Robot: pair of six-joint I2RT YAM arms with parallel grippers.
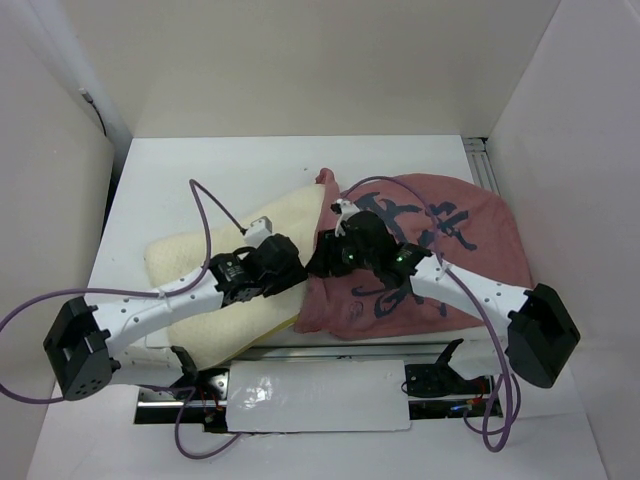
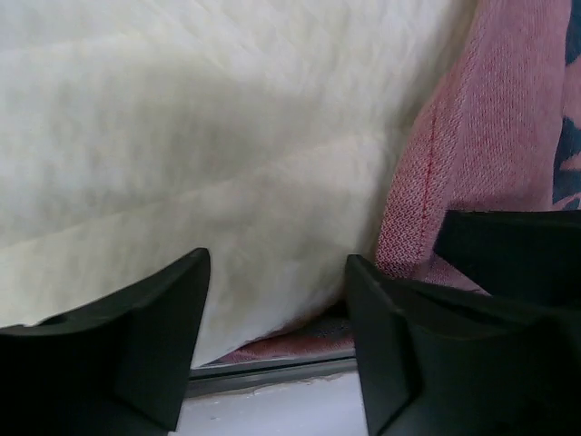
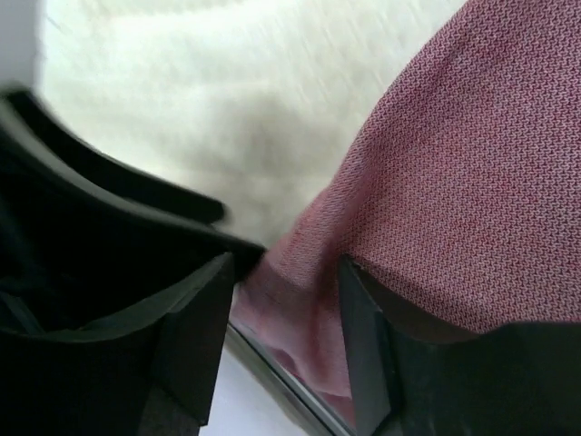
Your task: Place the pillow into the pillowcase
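The left gripper (image 2: 277, 259) is seen with jaws parted and empty. The cream pillow (image 2: 182, 136) lies just ahead of it, met at its right by the hemmed edge of the pink-red pillowcase (image 2: 490, 136). The right gripper (image 3: 285, 263), jaws likewise parted, is crowded close beside it over the case's loose edge. Bare white table (image 1: 250, 160) is seen beyond both, bounded by white walls (image 1: 60, 220) on either side.

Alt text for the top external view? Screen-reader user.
A cream pillow lies on a white table, its right end at the mouth of a pink-red pillowcase with dark calligraphy. The left gripper and right gripper meet at that seam.
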